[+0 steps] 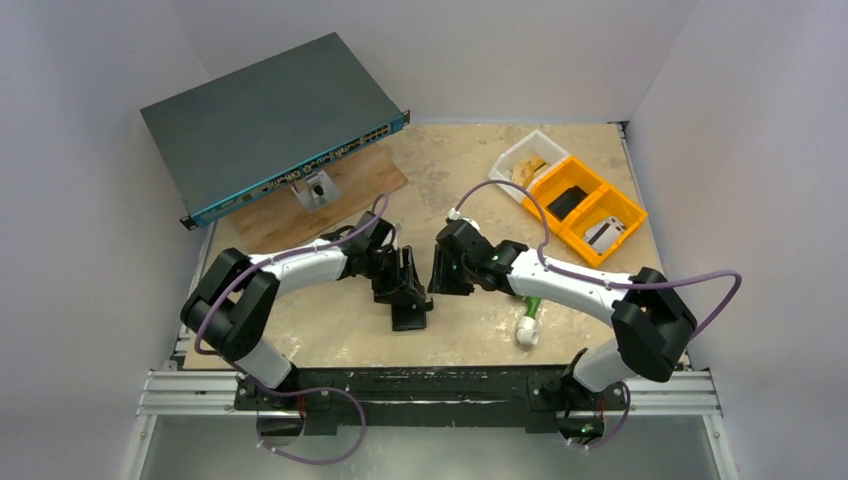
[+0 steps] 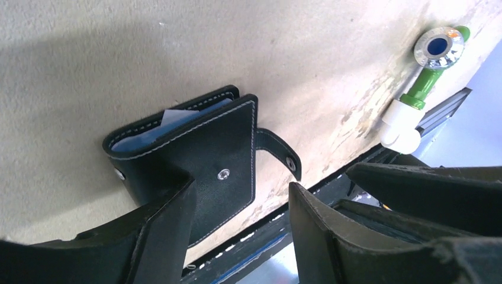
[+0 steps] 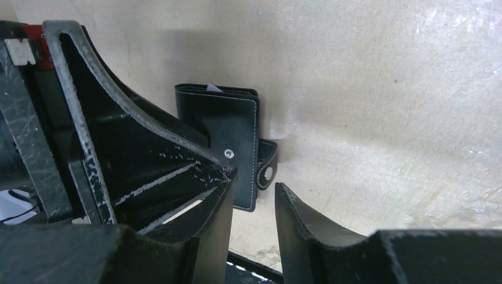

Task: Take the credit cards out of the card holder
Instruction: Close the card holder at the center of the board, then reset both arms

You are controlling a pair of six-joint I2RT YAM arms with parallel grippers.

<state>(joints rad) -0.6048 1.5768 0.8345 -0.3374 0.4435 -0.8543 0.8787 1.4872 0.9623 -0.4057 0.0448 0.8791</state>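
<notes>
The card holder (image 2: 201, 151) is a black stitched wallet lying flat on the table near the front edge, its snap strap (image 2: 283, 155) flipped loose. Pale blue credit cards (image 2: 169, 123) peek out of its far edge, and a card corner (image 3: 213, 87) shows in the right wrist view. My left gripper (image 2: 240, 204) hovers open just over the card holder (image 1: 411, 316), with one finger (image 2: 163, 231) overlapping its near corner and nothing between the jaws. My right gripper (image 3: 254, 198) sits close beside it, narrowly open and empty, with the card holder (image 3: 228, 133) just beyond its tips.
A green-and-white plastic piece (image 1: 528, 320) lies right of the wallet. A big dark network switch (image 1: 270, 125) rests on a wooden board (image 1: 335, 200) at the back left. Orange bins (image 1: 585, 210) and a white tray (image 1: 522, 158) stand at the back right.
</notes>
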